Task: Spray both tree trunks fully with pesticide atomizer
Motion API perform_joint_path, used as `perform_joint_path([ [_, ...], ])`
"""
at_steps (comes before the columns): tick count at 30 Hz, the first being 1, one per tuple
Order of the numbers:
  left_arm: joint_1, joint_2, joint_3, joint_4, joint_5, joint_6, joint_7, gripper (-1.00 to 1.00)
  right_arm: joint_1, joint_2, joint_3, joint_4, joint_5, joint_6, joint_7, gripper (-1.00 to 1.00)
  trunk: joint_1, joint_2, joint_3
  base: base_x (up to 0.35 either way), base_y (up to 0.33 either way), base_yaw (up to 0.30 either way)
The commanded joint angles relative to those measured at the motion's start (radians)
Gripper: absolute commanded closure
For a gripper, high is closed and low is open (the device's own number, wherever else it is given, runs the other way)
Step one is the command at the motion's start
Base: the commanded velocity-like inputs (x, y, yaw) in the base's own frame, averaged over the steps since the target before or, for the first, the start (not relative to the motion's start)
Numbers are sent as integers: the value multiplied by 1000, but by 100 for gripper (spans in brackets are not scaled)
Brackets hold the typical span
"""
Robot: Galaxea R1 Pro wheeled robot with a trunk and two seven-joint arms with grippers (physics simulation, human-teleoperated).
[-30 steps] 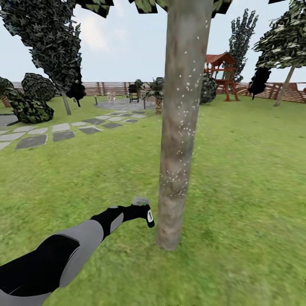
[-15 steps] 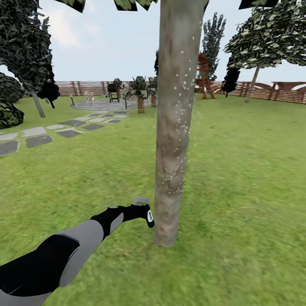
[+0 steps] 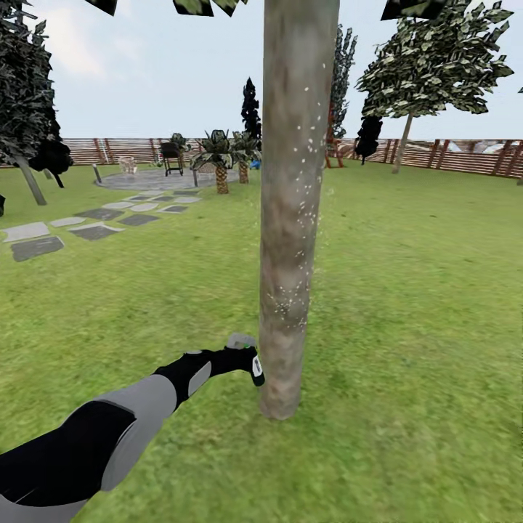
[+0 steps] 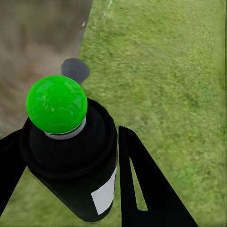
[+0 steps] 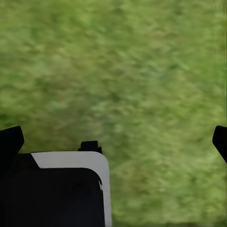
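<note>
A tall tree trunk [image 3: 294, 181] with mottled grey-brown bark rises from the lawn just ahead of me. White pesticide specks [image 3: 290, 301] dot its middle and right side. My left gripper [image 3: 243, 357] reaches out low, close beside the trunk's base, and is shut on the pesticide atomizer [image 3: 255, 369]. In the left wrist view the atomizer [image 4: 75, 156] is a black can with a green ball on top, between the black fingers [image 4: 142, 189], with the bark [image 4: 33, 47] right behind it. The second tree [image 3: 428, 65] stands far back right. My right gripper [image 5: 113, 142] hangs open over grass.
Grass lawn spreads all round. Grey stepping stones [image 3: 36, 247] lead left to a paved patio with a grill [image 3: 171, 156] and small palms [image 3: 220, 156]. A brown slatted fence [image 3: 450, 156] closes the far side. Dark cypress-like columns stand behind the trunk.
The whole picture has slid left, so the camera has moved; the playset is now hidden behind the trunk. The left arm holds the same pose with the atomizer.
</note>
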Motion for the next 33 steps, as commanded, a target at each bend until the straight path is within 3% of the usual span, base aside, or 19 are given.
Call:
perform_joint_path([
  [1, 0, -1, -3, -26, 0, 14, -1, 100, 0, 0, 0, 0, 0, 0, -1, -100, 0, 0, 0, 0, 3, -3],
  [2, 0, -1, -2, -77, 0, 67, -2, 100, 0, 0, 0, 0, 0, 0, -2, -100, 0, 0, 0, 0, 2, -2],
  [3, 0, 2, -1, -189, 1, 219, -2, 100, 0, -1, 0, 0, 0, 0, -2, -100, 0, 0, 0, 0, 0, 0],
  [5, 0, 14, 2, -335, 1, 391, -2, 100, 0, -1, 0, 0, 0, 0, -3, -100, 0, 0, 0, 0, 0, 0],
  [8, 0, 27, 3, -431, 2, 510, -1, 100, 0, -1, 0, 0, 0, 0, -3, -100, 0, 0, 0, 0, 0, 0],
  [9, 0, 45, 8, -488, 2, 552, -1, 100, 0, -1, 0, 0, 0, 0, -2, -100, 0, 0, 0, 0, 0, 0],
  [14, 0, 91, 51, -643, 1, 614, -1, 100, 0, -2, -1, 0, -2, -2, -3, -100, 0, 0, 0, 0, 0, 0],
  [16, 0, 100, 82, -703, 0, 731, 8, 100, 0, -4, -2, -1, -4, -3, -4, -100, 0, 0, 0, 0, 0, 0],
  [18, 0, 121, 137, -768, -1, 820, 67, 100, 0, -5, -1, -1, -2, -3, -4, -100, 0, 0, 0, 0, 0, 0],
  [22, -7, 128, 159, -781, -1, 885, 94, 100, 0, -6, -1, -1, 0, -3, -4, -100, 0, 0, 0, 0, 0, 0],
  [24, -68, 129, 162, -779, -2, 928, 97, 100, 0, -7, 0, -2, 2, -2, -3, -100, 0, 0, 0, 0, 0, 0],
  [28, -162, 129, 162, -776, 0, 942, 96, 100, 0, -7, 1, -2, 2, -2, -3, -100, 0, 0, 0, 0, 0, 0],
  [33, -325, 126, 162, -680, 4, 946, 96, 100, 0, -8, 1, -2, 3, -2, -3, -100, 0, 0, 0, 0, 0, 0],
])
